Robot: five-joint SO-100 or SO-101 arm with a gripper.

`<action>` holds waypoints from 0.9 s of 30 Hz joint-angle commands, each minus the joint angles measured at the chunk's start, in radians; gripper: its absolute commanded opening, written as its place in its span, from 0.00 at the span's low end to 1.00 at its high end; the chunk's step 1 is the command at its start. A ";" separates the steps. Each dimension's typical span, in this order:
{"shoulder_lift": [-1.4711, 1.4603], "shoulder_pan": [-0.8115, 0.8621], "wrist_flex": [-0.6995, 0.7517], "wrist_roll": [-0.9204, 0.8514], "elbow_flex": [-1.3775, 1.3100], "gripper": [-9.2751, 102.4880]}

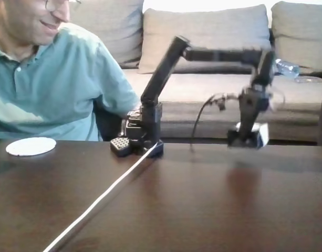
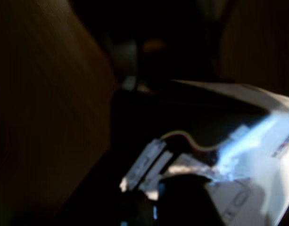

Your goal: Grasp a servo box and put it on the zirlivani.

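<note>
Holding box (image 1: 254, 135) | your gripper (image 1: 247, 137) jaws look clamped on it, just off the table (image 1: 203, 199) | disc (image 1: 30, 146) lies well apart, far left of jaws in the fixed view | carry left, then lower.

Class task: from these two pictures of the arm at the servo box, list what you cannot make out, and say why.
- Whether the gripper is shut on the servo box: motion blur in the fixed view, darkness in the wrist view.
- The print on the servo box: blurred and glared in the wrist view.
- Whether the box has left the table: blurred in the fixed view.
- The speckling on the zirlivani: too small in the fixed view.
</note>
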 commanded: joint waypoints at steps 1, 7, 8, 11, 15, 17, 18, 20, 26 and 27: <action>0.146 0.012 0.071 0.037 -0.012 0.08; 0.365 0.071 0.072 0.153 -0.012 0.08; 0.405 0.106 0.072 0.178 -0.012 0.08; 0.525 0.259 0.074 0.281 0.002 0.08; 0.707 0.531 0.074 0.344 0.179 0.08; 0.821 0.638 0.072 0.347 0.316 0.08; 0.885 0.686 0.072 0.348 0.382 0.08; 1.028 0.795 0.072 0.353 0.502 0.08; 1.473 1.258 0.067 0.356 0.726 0.08; 1.511 1.353 0.064 0.353 0.736 0.08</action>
